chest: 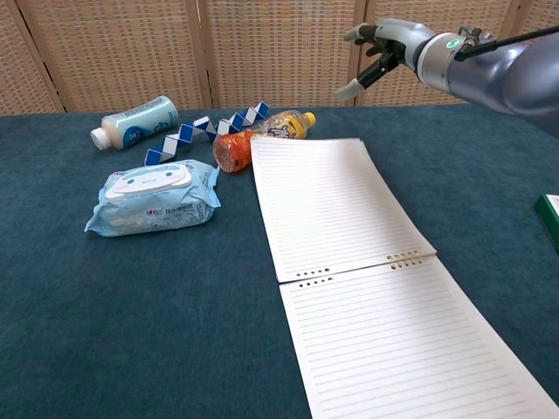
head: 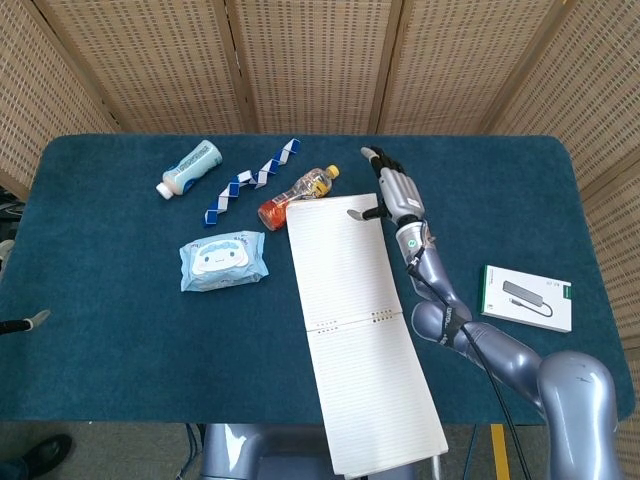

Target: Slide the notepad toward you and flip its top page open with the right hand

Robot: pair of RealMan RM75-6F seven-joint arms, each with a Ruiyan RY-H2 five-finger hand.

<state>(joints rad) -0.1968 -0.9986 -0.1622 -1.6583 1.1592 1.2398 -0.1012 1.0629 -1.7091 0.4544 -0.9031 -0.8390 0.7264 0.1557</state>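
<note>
My notepad [chest: 367,288] is cut off at the bottom and lower right of the chest view, and in the head view its near end [head: 385,445] runs past the table edge, partly covering the grey base below. The green-edged box [chest: 550,218] shows only as a sliver at the right edge of the chest view, and its label is too small to read in the head view [head: 527,297]. My left hand [head: 22,323] appears only as a fingertip at the left edge of the head view, so its state cannot be judged; the orange bottle [head: 297,198] lies partly under the flipped page's upper left corner.
</note>
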